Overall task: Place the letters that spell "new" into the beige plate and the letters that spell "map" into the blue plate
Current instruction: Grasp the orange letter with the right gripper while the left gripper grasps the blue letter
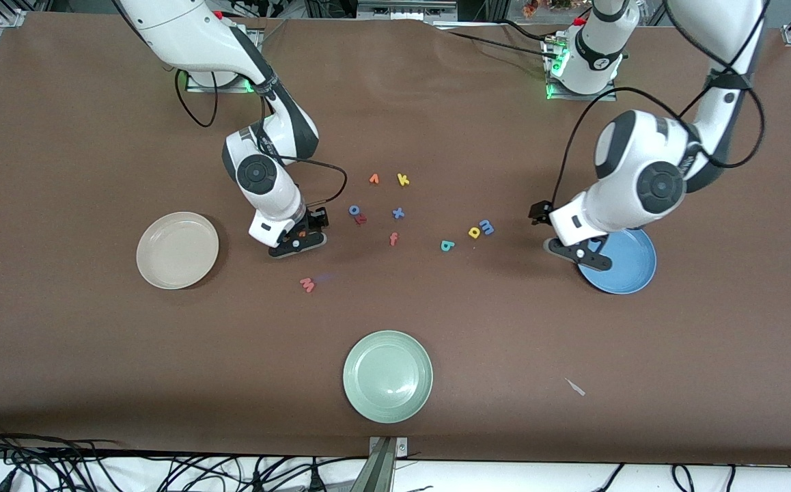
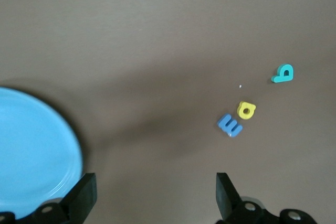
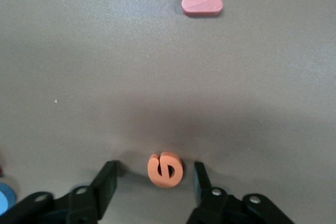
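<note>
Right tool (image 3: 155, 182) low, fingers straddling orange e (image 3: 165, 170).

Blue plate (image 1: 631, 263): partly covered by the left gripper (image 1: 576, 251) in the front view; cut off by the edge in the left wrist view. Green n: not identifiable. Orange e (image 3: 165, 170): mostly hidden in the front view.

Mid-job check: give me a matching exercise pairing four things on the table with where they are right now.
Things:
1. orange e
2. pinkish-red w
3. blue m
4. left gripper

Places:
A. on bare table, nearer the front camera than the right gripper
B. beside the yellow letter
C. between the right gripper's fingers
D. over the blue plate's edge

Pairs: 1-C, 2-A, 3-B, 4-D
</note>
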`<state>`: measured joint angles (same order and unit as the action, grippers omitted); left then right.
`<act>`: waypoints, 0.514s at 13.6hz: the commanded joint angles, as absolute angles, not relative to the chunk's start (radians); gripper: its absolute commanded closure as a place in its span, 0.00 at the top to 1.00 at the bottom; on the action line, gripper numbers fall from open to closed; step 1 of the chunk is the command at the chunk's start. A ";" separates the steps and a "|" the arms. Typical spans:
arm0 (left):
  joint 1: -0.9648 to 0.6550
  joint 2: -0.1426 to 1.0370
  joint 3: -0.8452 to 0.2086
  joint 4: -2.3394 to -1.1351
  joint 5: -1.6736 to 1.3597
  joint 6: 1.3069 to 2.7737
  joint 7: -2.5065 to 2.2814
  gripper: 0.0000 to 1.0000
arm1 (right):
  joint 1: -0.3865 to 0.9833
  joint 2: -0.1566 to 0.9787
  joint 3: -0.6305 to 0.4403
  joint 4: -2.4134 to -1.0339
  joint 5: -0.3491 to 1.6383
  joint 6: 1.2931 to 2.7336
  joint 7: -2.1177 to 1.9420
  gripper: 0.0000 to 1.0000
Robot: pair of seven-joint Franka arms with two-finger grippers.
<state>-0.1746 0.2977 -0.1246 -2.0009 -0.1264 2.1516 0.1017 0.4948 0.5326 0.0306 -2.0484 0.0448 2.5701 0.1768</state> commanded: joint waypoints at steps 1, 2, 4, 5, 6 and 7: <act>-0.242 0.334 -0.115 -2.034 -0.153 2.252 0.098 1.00 | 0.488 0.526 0.034 -2.057 0.058 2.588 0.164 0.65; -0.270 0.353 -0.115 -2.039 -0.153 2.291 0.098 1.00 | 0.483 0.528 0.034 -2.056 0.058 2.588 0.163 0.64; -0.310 0.370 -0.115 -2.086 -0.153 2.380 0.078 1.00 | 0.483 0.526 0.032 -2.056 0.058 2.588 0.161 0.60; -0.327 0.376 -0.115 -2.117 -0.153 2.429 0.060 0.99 | 0.483 0.528 0.032 -2.056 0.058 2.588 0.161 0.58; -0.340 0.383 -0.115 -2.138 -0.153 2.471 0.057 0.99 | 0.483 0.528 0.032 -2.056 0.058 2.588 0.161 0.54; -0.356 0.400 -0.115 -2.144 -0.153 2.502 0.057 0.99 | 0.483 0.528 0.032 -2.057 0.058 2.588 0.161 0.50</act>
